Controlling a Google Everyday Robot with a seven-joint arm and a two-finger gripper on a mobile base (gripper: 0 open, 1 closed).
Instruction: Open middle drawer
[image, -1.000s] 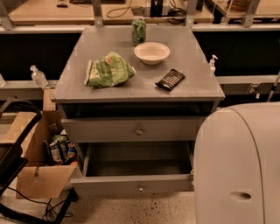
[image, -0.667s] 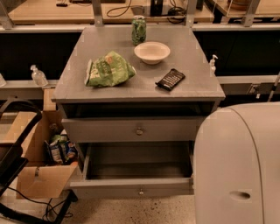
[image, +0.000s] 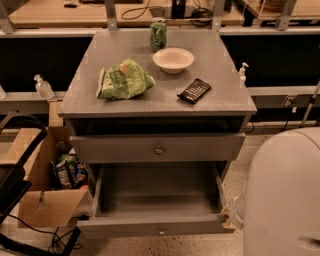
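The middle drawer (image: 125, 148) is coloured grey; above it, a green bag (image: 122, 80) and a cream bowl (image: 173, 60) are seen. The gripper is at the drawer's right front corner.

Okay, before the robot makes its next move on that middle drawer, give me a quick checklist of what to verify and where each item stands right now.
1. Middle drawer pulled out: ok, its plain grey inside is exposed.
2. Knob accessible: ok, it sits at the centre of the front with nothing before it.
3. Upper drawer out of the way: ok, its front sits well behind the open one.
4. Gripper position: at the drawer's right front corner, next to the white robot body at lower right; whether it is open or shut, cannot tell.
5. Clearance at the drawer's right front corner: not ok, the white body looks right beside it.
6. Cardboard box on the left: cannot tell, it sits close to the drawer's side.
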